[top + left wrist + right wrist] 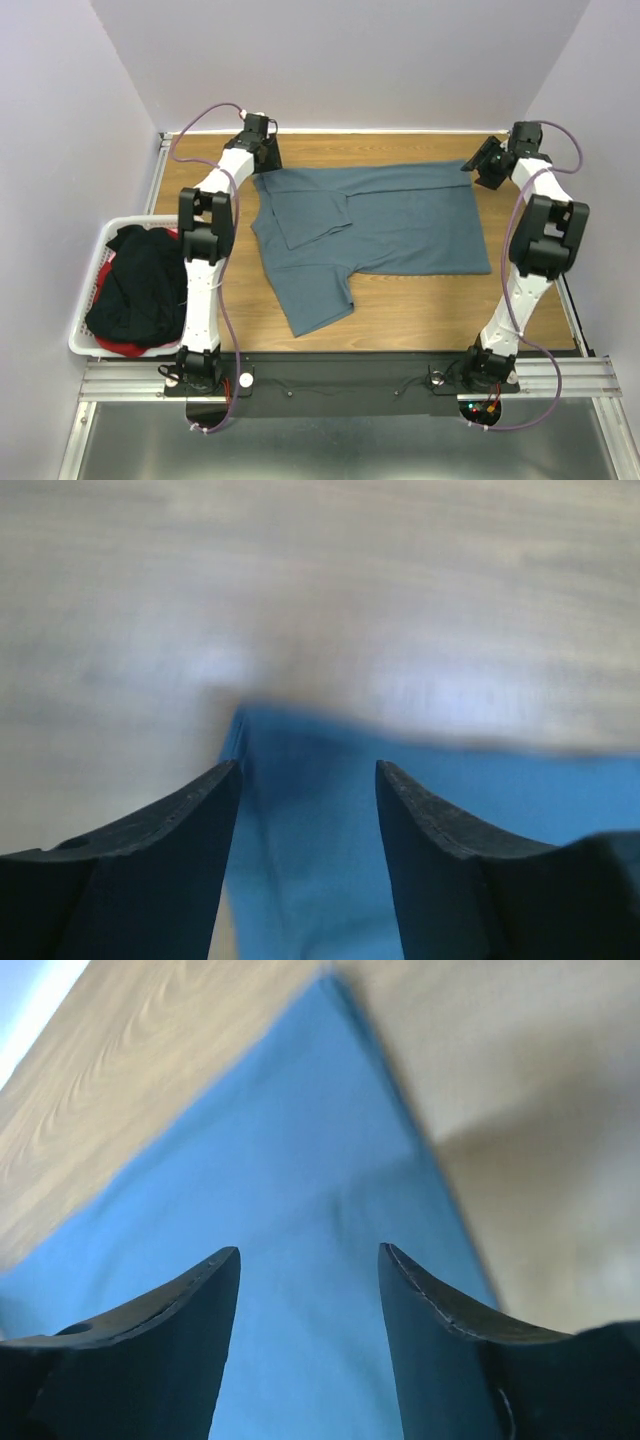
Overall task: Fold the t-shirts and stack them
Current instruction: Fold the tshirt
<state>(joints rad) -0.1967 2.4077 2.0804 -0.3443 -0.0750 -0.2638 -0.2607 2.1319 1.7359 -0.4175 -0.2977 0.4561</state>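
A slate blue-grey t-shirt (400,230) lies spread across the wooden table, its far long edge folded over and one sleeve pointing to the near left. My left gripper (262,160) hovers at its far left corner, jaws open over the cloth (500,790). At the far right corner my right gripper (478,165) is open too, with blue fabric (300,1160) below and nothing pinched. In the left wrist view the left gripper (308,770) straddles the shirt's edge. The right gripper (308,1252) sits just inside the corner. A black t-shirt (145,280) and a red-pink one (120,347) lie in the basket.
A white lattice basket (88,290) stands off the table's left side. Purple-grey walls close in the back and both sides. A metal rail (350,378) with both arm bases runs along the near edge.
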